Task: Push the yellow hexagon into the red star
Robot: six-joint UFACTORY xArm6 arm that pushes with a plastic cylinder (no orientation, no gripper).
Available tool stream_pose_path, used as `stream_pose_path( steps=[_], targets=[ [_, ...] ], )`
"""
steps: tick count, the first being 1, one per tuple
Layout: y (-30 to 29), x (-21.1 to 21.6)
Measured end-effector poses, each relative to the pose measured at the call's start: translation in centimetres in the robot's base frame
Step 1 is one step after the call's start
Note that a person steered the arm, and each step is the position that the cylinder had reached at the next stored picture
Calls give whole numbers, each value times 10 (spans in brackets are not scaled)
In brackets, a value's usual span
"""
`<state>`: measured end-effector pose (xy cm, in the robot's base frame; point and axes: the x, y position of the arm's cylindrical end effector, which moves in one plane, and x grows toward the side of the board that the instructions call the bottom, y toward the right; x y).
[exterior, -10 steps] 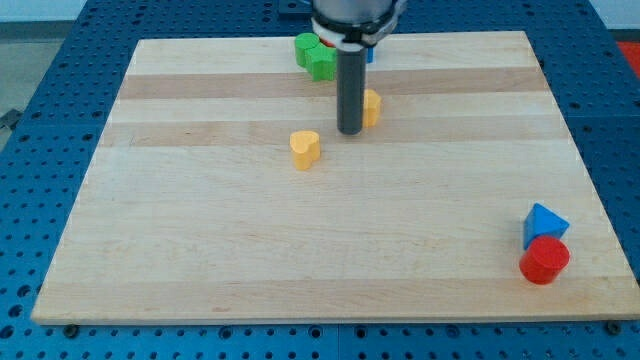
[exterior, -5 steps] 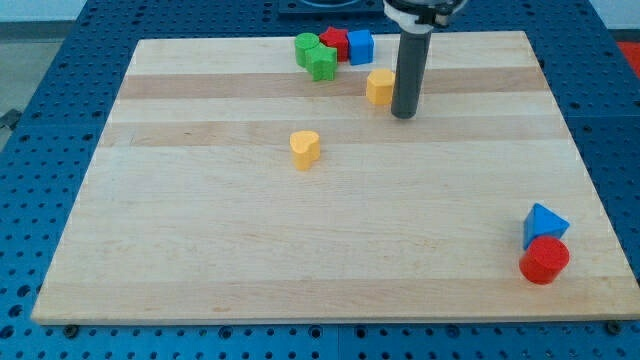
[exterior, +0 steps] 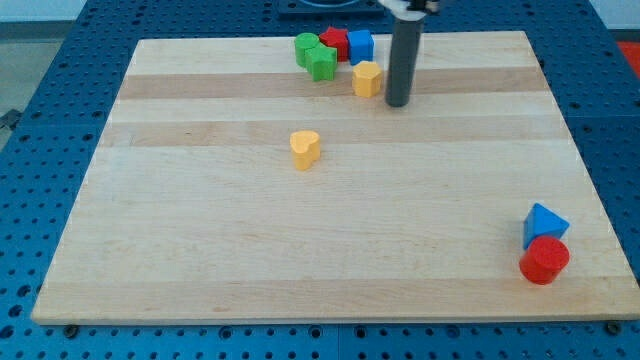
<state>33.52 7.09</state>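
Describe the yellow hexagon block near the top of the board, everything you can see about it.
The yellow hexagon is a small, matte, solid-looking block with a flat top and faceted sides, standing upright on the wooden board near the view's top. My tip sits right beside it on the view's right, close enough that contact cannot be ruled out. Just above it lies the blue block, with the red star to that block's left; a narrow gap seems to separate the hexagon from both.

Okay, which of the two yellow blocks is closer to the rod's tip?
The yellow hexagon, just left of my tip near the view's top; the yellow heart sits farther down-left.
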Motion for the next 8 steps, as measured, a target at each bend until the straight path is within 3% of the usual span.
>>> stream_pose_path(
  steps=[2, 5, 8],
  targets=[
    [-59, -35],
    [-25, 10],
    [-31, -43]
  ],
)
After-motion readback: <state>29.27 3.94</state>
